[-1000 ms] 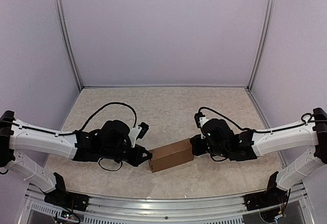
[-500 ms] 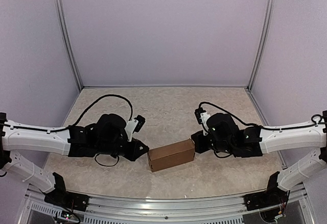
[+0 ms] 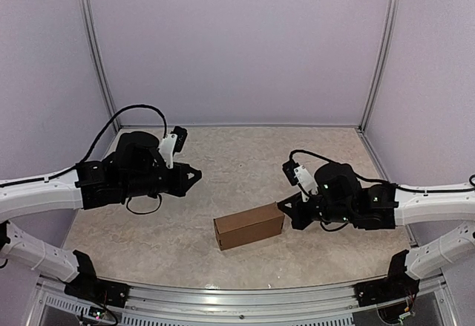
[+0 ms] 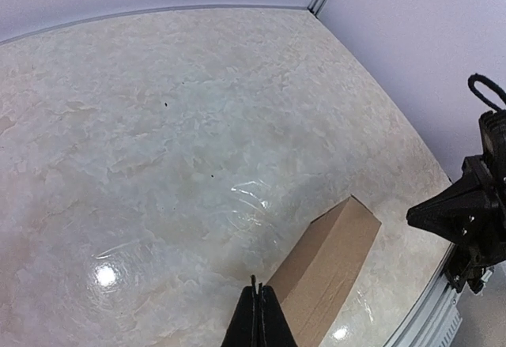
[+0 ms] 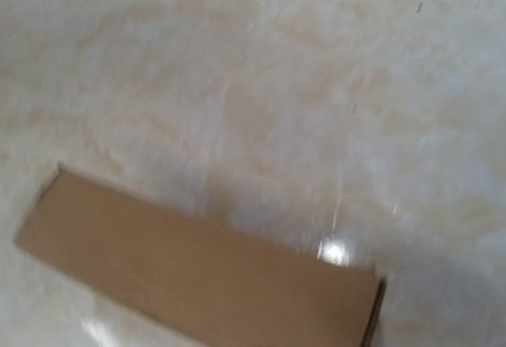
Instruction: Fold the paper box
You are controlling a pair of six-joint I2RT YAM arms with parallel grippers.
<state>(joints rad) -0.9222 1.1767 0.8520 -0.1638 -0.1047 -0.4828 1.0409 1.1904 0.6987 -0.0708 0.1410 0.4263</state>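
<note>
The paper box (image 3: 249, 226) lies on the desk (image 3: 245, 148) as a closed, slim block, no flap standing loose that I can see; folding looks finished; it lies well ahead of the left hand (image 3: 197, 174), clenched and empty; the right hand (image 3: 283, 206), clenched on nothing, sits just beside its end.

My black two-finger left hand (image 3: 194, 174) is pinched closed, held high, pointing inward. My matching right hand (image 3: 285, 207) sits low, also closed.
</note>
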